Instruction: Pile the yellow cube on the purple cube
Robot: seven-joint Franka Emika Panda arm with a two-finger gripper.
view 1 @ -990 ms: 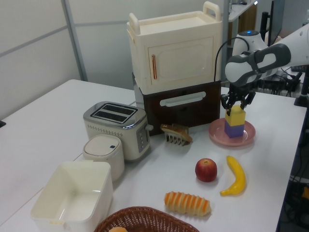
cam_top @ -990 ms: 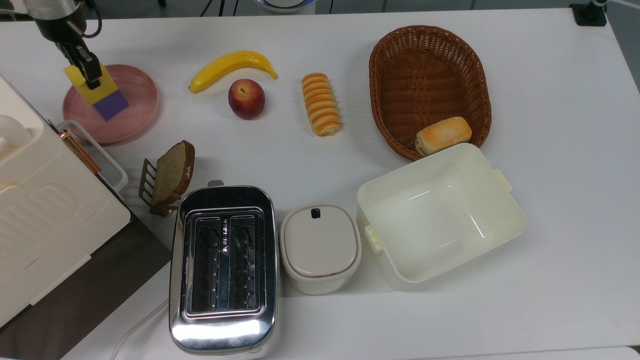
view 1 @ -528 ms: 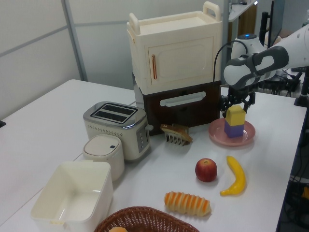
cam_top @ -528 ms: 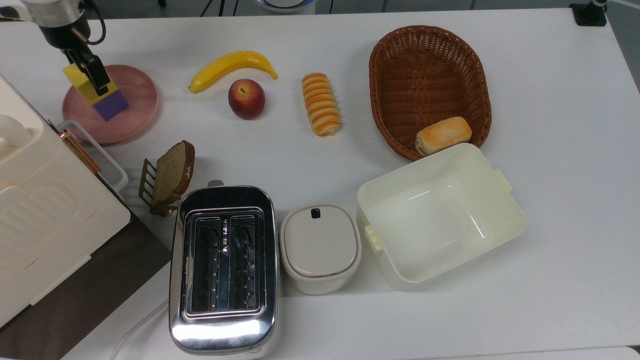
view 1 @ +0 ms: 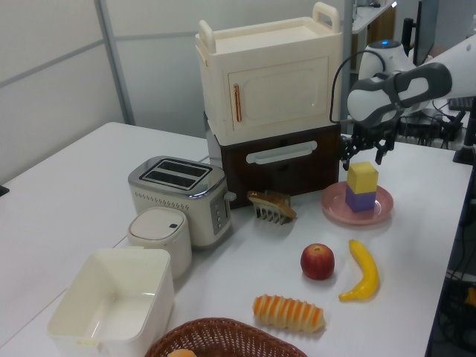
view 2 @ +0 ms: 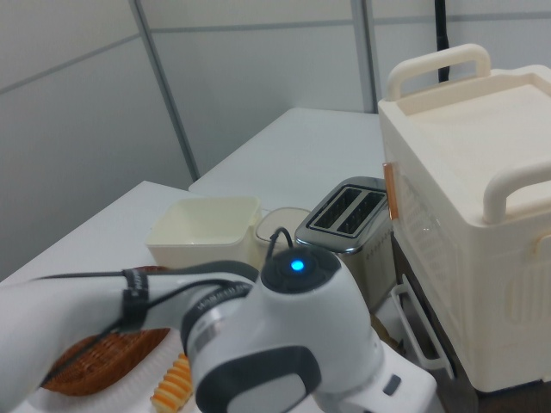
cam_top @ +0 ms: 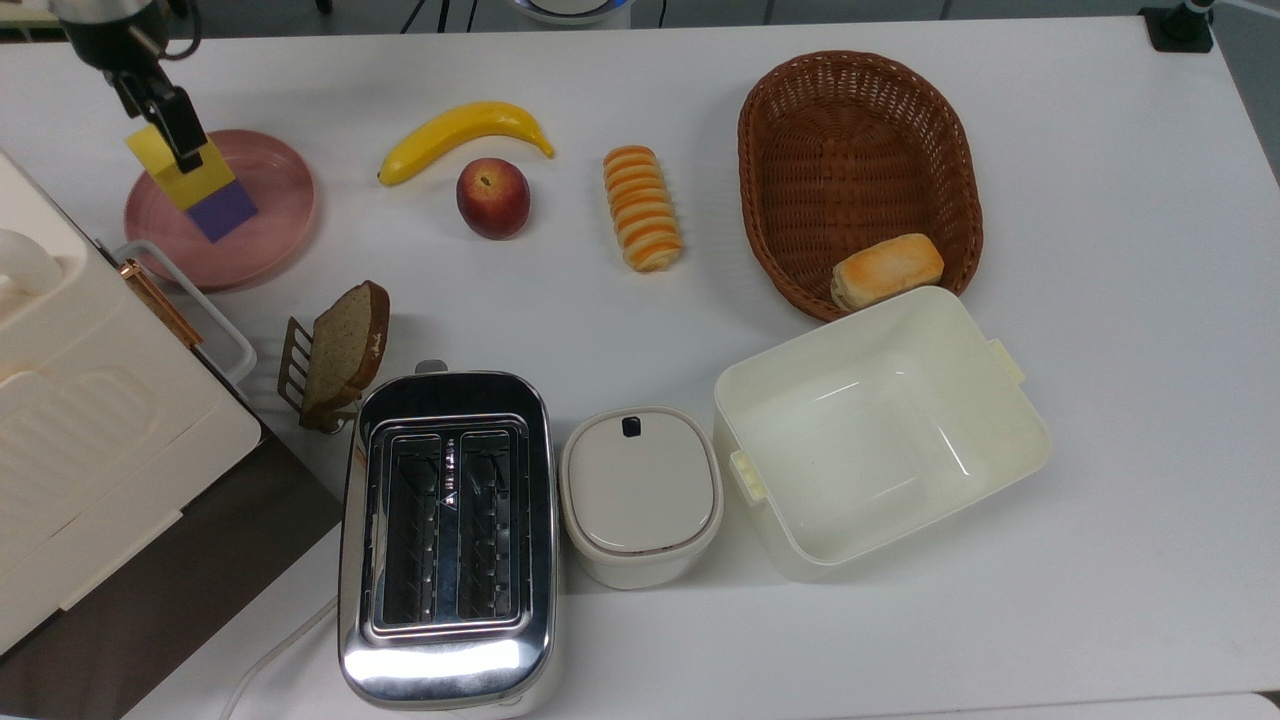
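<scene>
On white table (cam_top: 1100,150) | yellow cube (view 1: 362,177) atop purple cube (view 1: 361,198) | tool (view 1: 364,151) spread above | grey wall panels

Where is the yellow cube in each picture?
Top view: the yellow cube is near the top view's left edge, on the purple cube, partly behind the gripper.
Left view: the yellow cube is at the left view's right, stacked on the purple cube.
Right view: I cannot find it.
Shared landmark: the pink plate beneath both cubes.
</scene>
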